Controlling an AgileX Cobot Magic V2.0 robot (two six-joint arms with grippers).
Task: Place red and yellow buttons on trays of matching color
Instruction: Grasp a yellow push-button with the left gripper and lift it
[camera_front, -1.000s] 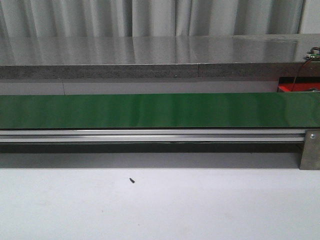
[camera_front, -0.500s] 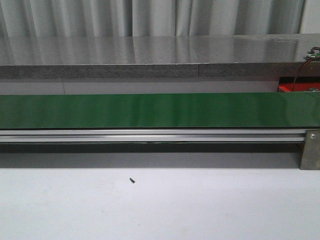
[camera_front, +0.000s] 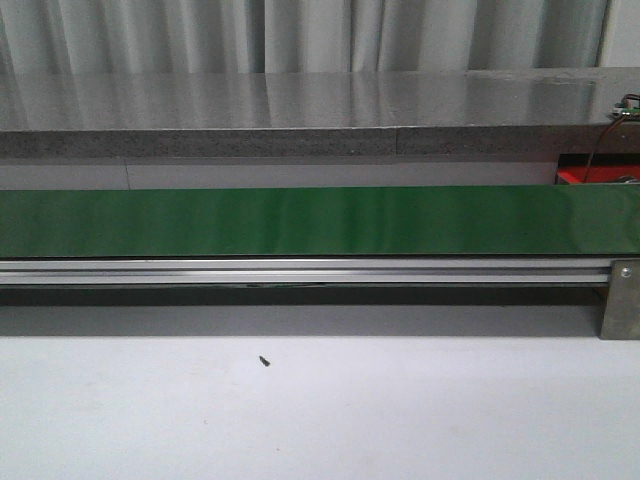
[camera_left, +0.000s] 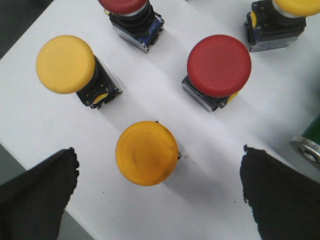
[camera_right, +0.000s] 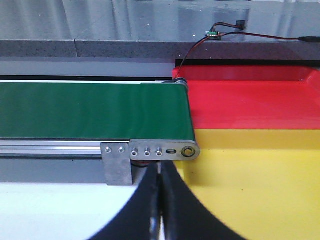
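Yellow is the nearest target: in the left wrist view a yellow button (camera_left: 146, 152) stands on the white surface (camera_left: 30, 125), between the left gripper's (camera_left: 159, 187) wide-open fingers (camera_left: 37, 192), which hold nothing. Another yellow button (camera_left: 66, 64) and a red button (camera_left: 219, 65) stand near; closing off-centre could knock either, or pinch the rounded cap so it slips out.

Further right, the green conveyor belt (camera_right: 90, 110) carries nothing, so a button dropped there could roll or be missed.

Rightmost, the right gripper (camera_right: 160, 200) hangs with fingers pressed together, empty, before the yellow tray (camera_right: 260, 180) and red tray (camera_right: 250, 102); the trays touch, so a careless release risks the wrong colour.
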